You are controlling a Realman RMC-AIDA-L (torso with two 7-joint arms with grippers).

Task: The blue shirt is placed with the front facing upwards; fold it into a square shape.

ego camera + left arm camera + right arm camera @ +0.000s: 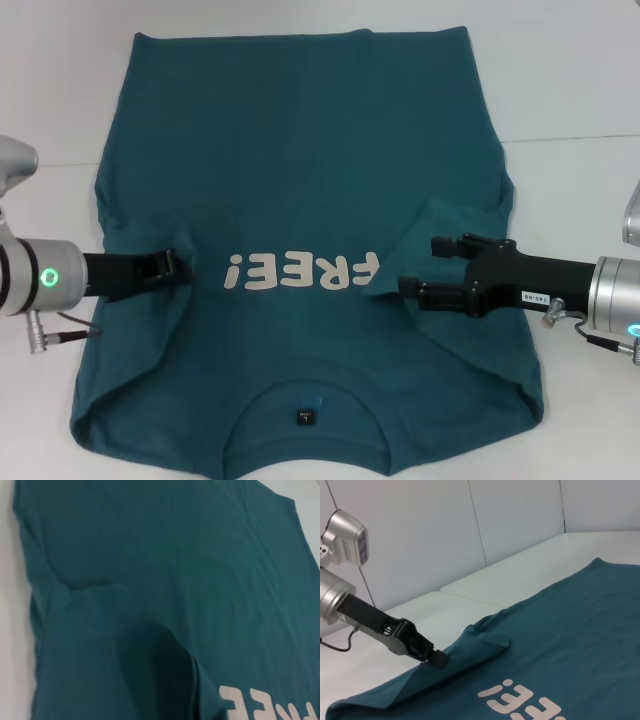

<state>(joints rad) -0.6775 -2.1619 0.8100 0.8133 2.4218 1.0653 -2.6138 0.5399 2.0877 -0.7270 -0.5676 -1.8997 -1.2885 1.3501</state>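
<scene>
The blue shirt lies flat on the white table, front up, with its pale "FREE!" lettering and its collar and neck label near me. Both sleeves are folded in over the body. My left gripper is at the shirt's left side, shut on the folded left sleeve; it also shows in the right wrist view, pinching the raised fold. My right gripper is open and empty, low over the shirt's right side, right above the folded right sleeve. The left wrist view shows mostly shirt fabric.
The white table shows bare on both sides of the shirt and beyond its hem. A pale wall stands behind the table's left side. A cable hangs from my left wrist.
</scene>
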